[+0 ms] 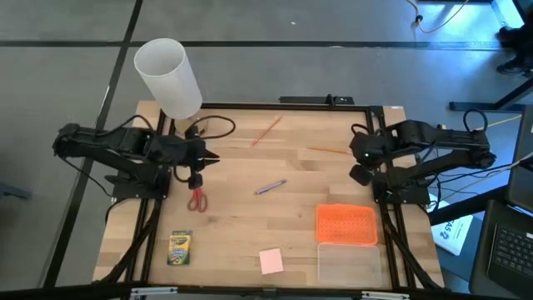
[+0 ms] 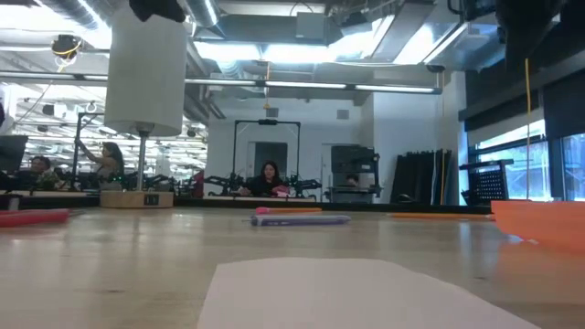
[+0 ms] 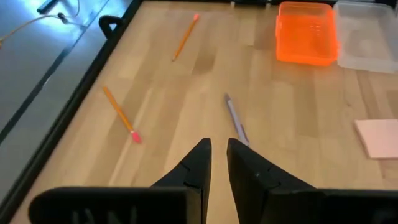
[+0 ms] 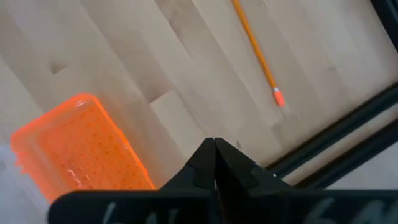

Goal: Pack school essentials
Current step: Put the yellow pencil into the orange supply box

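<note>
Nearest me at six o'clock I see the pink sticky-note pad (image 1: 271, 261), the crayon box (image 1: 179, 247) at seven, and the orange box (image 1: 346, 224) with the clear lid (image 1: 348, 262) at five. The red-handled scissors (image 1: 196, 198) and the pen (image 1: 270, 187) lie mid-surface (image 1: 250, 225). My left claw (image 1: 215, 157), at nine, is nearly closed and empty; my right claw (image 1: 356, 155), at three, is closed and empty. Two pencils (image 1: 266, 131) lie toward twelve.
</note>
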You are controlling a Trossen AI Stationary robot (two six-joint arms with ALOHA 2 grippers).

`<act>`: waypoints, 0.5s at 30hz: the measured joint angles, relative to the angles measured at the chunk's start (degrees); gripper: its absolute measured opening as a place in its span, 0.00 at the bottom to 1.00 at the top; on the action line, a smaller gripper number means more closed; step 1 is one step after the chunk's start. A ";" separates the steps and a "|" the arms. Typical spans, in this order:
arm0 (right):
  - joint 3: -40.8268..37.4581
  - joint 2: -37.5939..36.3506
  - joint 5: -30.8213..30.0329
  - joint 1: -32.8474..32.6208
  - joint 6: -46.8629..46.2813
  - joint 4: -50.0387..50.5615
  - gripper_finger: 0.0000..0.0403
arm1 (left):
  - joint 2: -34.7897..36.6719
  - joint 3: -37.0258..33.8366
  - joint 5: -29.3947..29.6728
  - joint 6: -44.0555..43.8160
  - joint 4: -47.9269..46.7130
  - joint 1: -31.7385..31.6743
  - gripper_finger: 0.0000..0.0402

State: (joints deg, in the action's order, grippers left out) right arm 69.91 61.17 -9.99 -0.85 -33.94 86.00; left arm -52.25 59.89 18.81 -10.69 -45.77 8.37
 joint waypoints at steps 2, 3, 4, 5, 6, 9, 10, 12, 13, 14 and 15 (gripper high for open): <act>0.00 0.70 0.04 1.05 -0.10 0.02 0.09 | 0.00 0.05 -0.33 1.16 0.03 -0.74 0.12; 0.00 1.07 0.02 1.61 -0.05 0.00 0.11 | -0.03 0.05 -0.34 1.56 -0.06 -1.02 0.12; 0.00 1.47 0.01 2.16 0.27 -0.04 0.14 | -0.04 0.05 -0.38 1.82 -0.07 -1.23 0.12; 0.00 1.91 0.03 2.73 0.88 -0.22 0.16 | -0.02 0.05 -0.37 2.03 -0.05 -1.34 0.12; -0.02 2.33 0.03 3.26 0.99 -0.61 0.19 | -0.02 0.05 -0.46 2.09 -0.07 -1.38 0.12; -0.02 3.88 0.62 5.24 0.51 -1.73 0.28 | 0.00 0.05 -0.54 2.09 -0.06 -1.34 0.12; -0.02 4.54 0.85 6.02 0.52 -1.84 0.31 | 0.00 0.05 -0.54 2.08 -0.05 -1.34 0.12; -0.02 6.04 1.06 7.64 1.17 -1.94 0.37 | 0.00 0.05 -0.52 1.97 -0.07 -1.34 0.12; -0.02 6.87 1.12 8.39 1.29 -1.93 0.40 | 0.00 0.05 -0.52 1.84 -0.05 -1.34 0.12; -0.02 7.72 1.10 9.19 1.83 -1.91 0.43 | 0.00 0.05 -0.53 1.83 -0.05 -1.34 0.12; -0.02 8.61 1.14 10.08 3.39 -1.86 0.45 | 0.01 0.05 -0.53 1.84 -0.05 -1.34 0.12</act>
State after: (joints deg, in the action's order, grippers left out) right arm 69.89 69.77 -8.84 9.23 -30.55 84.14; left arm -52.24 59.94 18.28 -8.85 -45.82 7.03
